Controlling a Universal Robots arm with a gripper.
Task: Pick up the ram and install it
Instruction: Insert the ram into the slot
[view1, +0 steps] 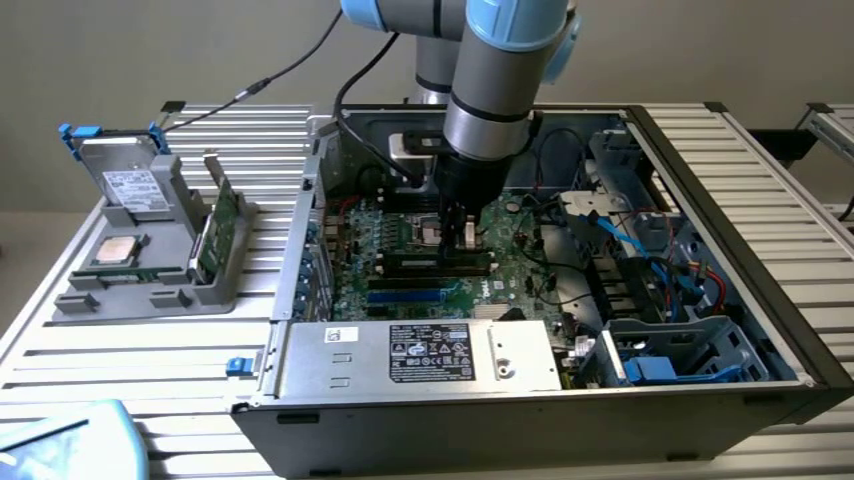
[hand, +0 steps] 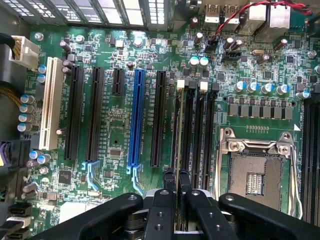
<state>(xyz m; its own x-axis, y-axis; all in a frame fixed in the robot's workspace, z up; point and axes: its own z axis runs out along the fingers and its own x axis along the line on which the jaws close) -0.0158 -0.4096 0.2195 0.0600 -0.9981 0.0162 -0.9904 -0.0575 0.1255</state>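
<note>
Arm (view1: 487, 110) is seen reaching down into the open computer case (view1: 787, 330), which lies on a slatted metal surface (view1: 107, 350). Jaws are set narrow, closed on the ram (hand: 177, 130) — the stick is viewed edge-on in the wrist view, pinched between the two black fingers (hand: 167, 182).

The ram is lined up along the memory slot (hand: 189, 130) nearest the long black expansion slot (hand: 158, 117), beside the white end clip (hand: 181, 85). Whether it is seated in the slot or just above it cannot be told.

On the motherboard (hand: 115, 135) a blue slot (hand: 136, 117) and a white slot (hand: 49, 105) are noted further off, and the open CPU socket (hand: 255, 175) lies on the other side of the memory slots.

At the exterior view's left — outside the case — a grey tray (view1: 134, 290) is seen carrying an upright green card (view1: 220, 235) and a drive (view1: 134, 190).
</note>
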